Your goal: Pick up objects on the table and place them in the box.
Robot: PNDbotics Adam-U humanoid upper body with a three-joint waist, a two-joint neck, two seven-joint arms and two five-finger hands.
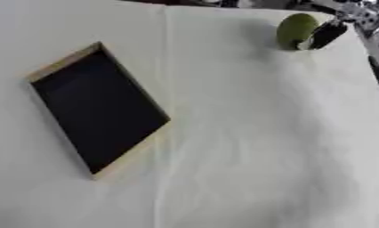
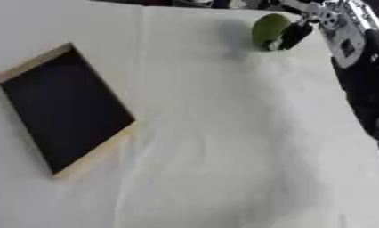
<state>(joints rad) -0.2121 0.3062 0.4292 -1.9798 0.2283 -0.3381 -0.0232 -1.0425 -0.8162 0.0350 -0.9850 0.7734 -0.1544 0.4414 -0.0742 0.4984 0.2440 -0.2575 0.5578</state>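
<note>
A green round object point(image 1: 294, 29) sits at the far right of the white-clothed table. My right hand point(image 2: 326, 18) comes in from the upper right corner, and a black finger point(image 1: 327, 34) curls against the object's right side. The fingers behind the object are hidden. I cannot tell whether the object rests on the cloth or hangs just above it. The box point(image 1: 99, 109), a shallow wooden tray with a dark inside and pale rim, lies turned at an angle on the left. Nothing shows inside it. My left hand shows in neither view.
The white cloth point(image 1: 247, 147) covers the whole table, with creases down the middle. My right forearm point(image 2: 368, 75) runs down the right edge. Dark shapes line the table's far edge.
</note>
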